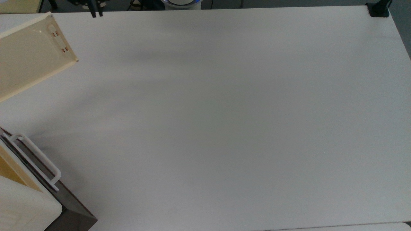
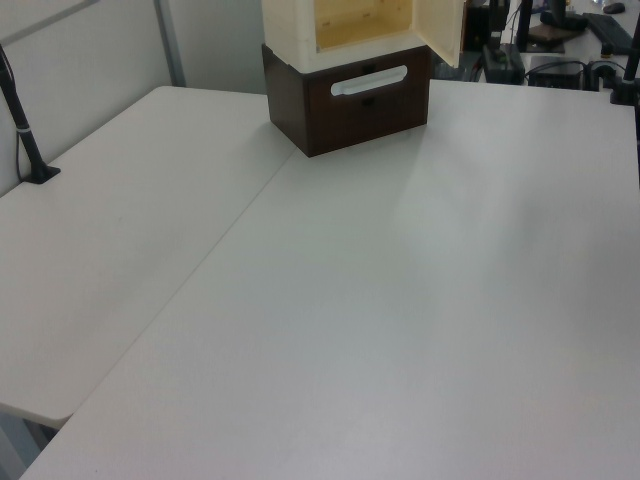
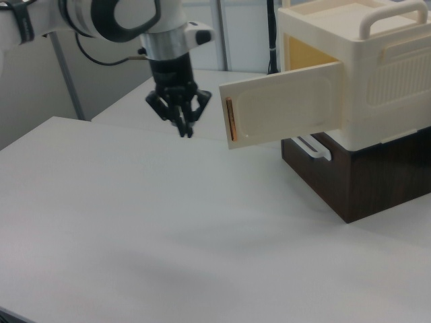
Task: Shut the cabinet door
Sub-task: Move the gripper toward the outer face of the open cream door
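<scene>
Biggest risk here: the cabinet door [image 3: 286, 113] gets struck on its free edge or on the copper-brown bar handle [image 3: 229, 120] instead of being pushed flat on its outer face, which is how it'd probably get nudged along with the whole cabinet [image 3: 367, 74] rather than swung shut. A glancing contact could also let the fingers slide off the smooth plastic.

The gripper [image 3: 183, 130] is seen hanging just beside the door's free edge, not touching it, pointing down, clenched with nothing held between the fingers.

The door is a flat cream panel, swung wide open from the cabinet's front, well clear of the opening. Its recessed inner face with the small latch tab [image 1: 59, 38] is shown from above. The cabinet is stacked on a dark brown base block [image 3: 363, 176] with a white loop rail [image 2: 368, 80].
</scene>
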`<state>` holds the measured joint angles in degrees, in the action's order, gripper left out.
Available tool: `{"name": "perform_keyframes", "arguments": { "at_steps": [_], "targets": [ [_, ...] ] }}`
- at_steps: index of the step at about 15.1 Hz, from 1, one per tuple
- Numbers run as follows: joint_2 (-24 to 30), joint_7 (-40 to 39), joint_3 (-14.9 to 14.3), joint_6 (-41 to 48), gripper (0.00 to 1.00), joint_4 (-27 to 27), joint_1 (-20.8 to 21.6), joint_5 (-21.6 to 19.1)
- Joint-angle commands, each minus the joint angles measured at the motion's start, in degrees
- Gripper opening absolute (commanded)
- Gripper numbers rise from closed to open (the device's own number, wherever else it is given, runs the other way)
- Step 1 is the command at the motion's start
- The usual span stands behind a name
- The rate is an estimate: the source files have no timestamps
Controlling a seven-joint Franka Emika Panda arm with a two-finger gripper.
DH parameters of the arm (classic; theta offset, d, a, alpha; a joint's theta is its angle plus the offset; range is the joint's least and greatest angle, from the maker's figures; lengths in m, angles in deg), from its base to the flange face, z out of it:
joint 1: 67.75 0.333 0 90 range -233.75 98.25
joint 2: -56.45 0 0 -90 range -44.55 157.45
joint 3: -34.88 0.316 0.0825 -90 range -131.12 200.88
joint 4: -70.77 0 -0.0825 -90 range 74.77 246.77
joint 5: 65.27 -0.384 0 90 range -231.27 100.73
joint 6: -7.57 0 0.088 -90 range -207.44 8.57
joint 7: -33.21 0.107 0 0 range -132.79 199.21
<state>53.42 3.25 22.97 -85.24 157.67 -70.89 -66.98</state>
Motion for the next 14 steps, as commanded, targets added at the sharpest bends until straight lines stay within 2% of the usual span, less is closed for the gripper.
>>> {"name": "perform_keyframes", "arguments": {
  "at_steps": [1, 3, 7, 10, 14],
  "targets": [
    [-2.23, -13.94, -4.95, -3.94, 0.15, -1.38, -0.02, -0.14],
    [-3.82, -21.17, -7.33, -8.16, 0.15, -1.38, -0.46, -0.67],
    [-6.98, -21.9, -7.87, -16.25, 0.15, -1.38, -2.04, -3.03],
    [-9.27, -17.0, -7.87, -23.53, 0.15, -1.47, -2.13, -9.79],
    [-11.29, -10.13, -7.69, -32.16, 0.15, -1.56, -1.52, -12.26]
  ]
}}
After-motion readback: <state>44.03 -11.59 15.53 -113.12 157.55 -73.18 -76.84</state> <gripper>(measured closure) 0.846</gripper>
